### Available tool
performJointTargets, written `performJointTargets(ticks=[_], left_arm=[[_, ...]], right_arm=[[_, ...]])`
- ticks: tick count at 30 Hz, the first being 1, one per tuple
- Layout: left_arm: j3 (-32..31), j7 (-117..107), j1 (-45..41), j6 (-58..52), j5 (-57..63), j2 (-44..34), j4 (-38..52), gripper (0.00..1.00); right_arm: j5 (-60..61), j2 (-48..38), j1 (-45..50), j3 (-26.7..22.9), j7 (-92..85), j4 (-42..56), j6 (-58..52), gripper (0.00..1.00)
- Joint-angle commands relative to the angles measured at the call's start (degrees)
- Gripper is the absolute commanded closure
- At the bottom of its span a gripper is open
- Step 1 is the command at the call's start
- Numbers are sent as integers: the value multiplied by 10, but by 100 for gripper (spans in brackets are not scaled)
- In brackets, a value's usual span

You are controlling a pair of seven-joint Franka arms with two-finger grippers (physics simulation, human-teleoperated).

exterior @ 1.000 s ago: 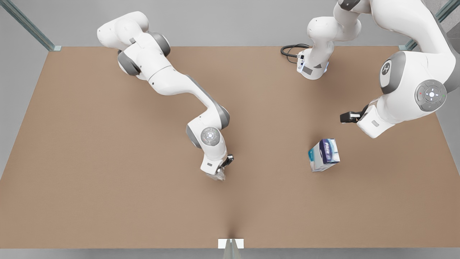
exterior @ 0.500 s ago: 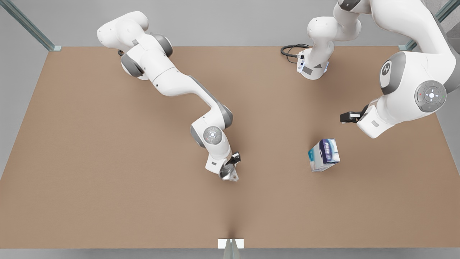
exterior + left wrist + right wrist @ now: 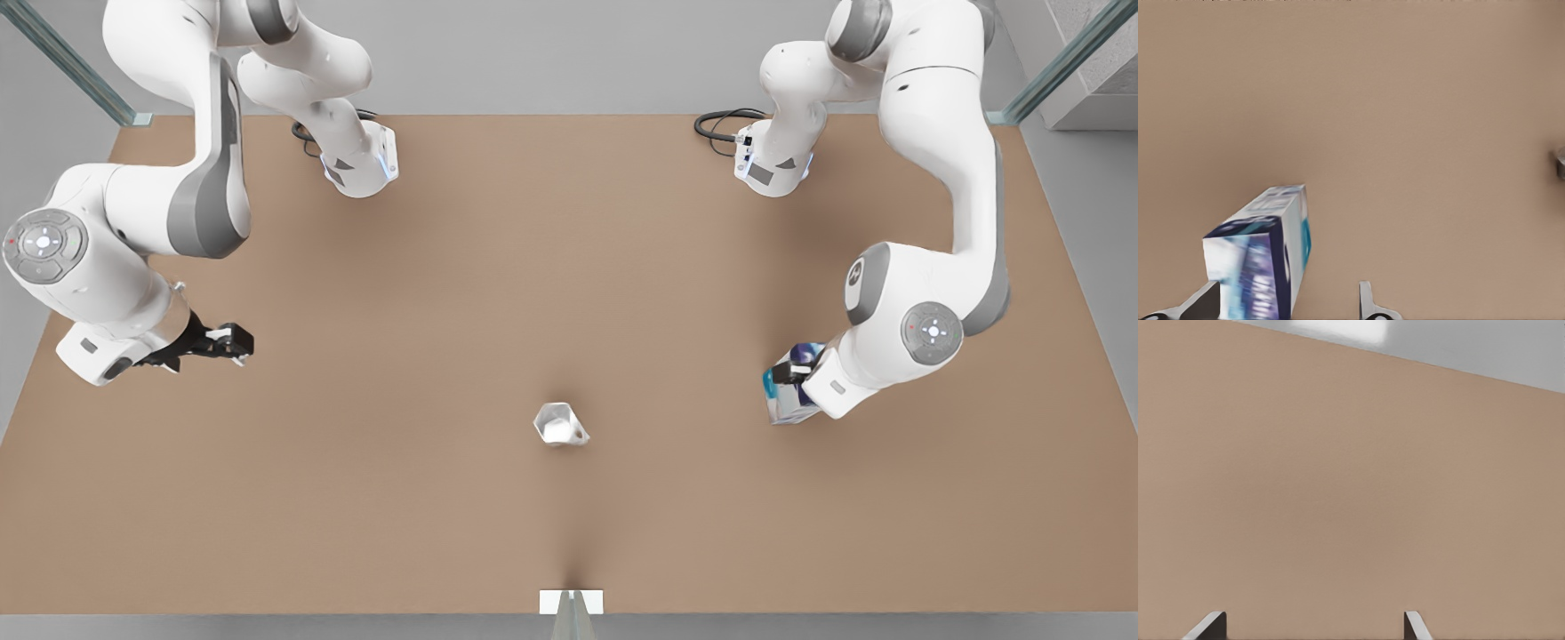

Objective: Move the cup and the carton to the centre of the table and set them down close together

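Jaws of the left gripper (image 3: 1288, 303) stand spread around the boxy white-and-blue carton (image 3: 1261, 250), unclosed; the parted right gripper (image 3: 233, 341) waits far from the silvery faceted cup (image 3: 558, 424).

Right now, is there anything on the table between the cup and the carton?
No. In the front view the stretch of table between the cup and the carton is bare brown tabletop.

A simulated robot test cell: bare brown table (image 3: 373, 498), plain grey surround, metal frame struts (image 3: 67, 62) at the corners.
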Motion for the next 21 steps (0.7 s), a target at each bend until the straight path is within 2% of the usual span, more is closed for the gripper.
performJointTargets(ticks=[1,4,8,10,21], left_arm=[[3,5,0,3,0,0,-4,0],[43,36,0,26,0,-22,-70,0],[54,45,-1,83,-23,-41,-126,0],[54,45,-1,109,-39,-40,-138,0],[57,50,-6,93,-18,-50,-167,0]], right_arm=[[1,-8,-6,0,-1,-14,20,0],[1,-17,-14,0,-3,-35,25,0],[2,-18,-14,0,-3,-35,25,0],[1,-18,-14,0,-4,-35,24,0],[3,-13,-14,0,-5,-34,20,0]])
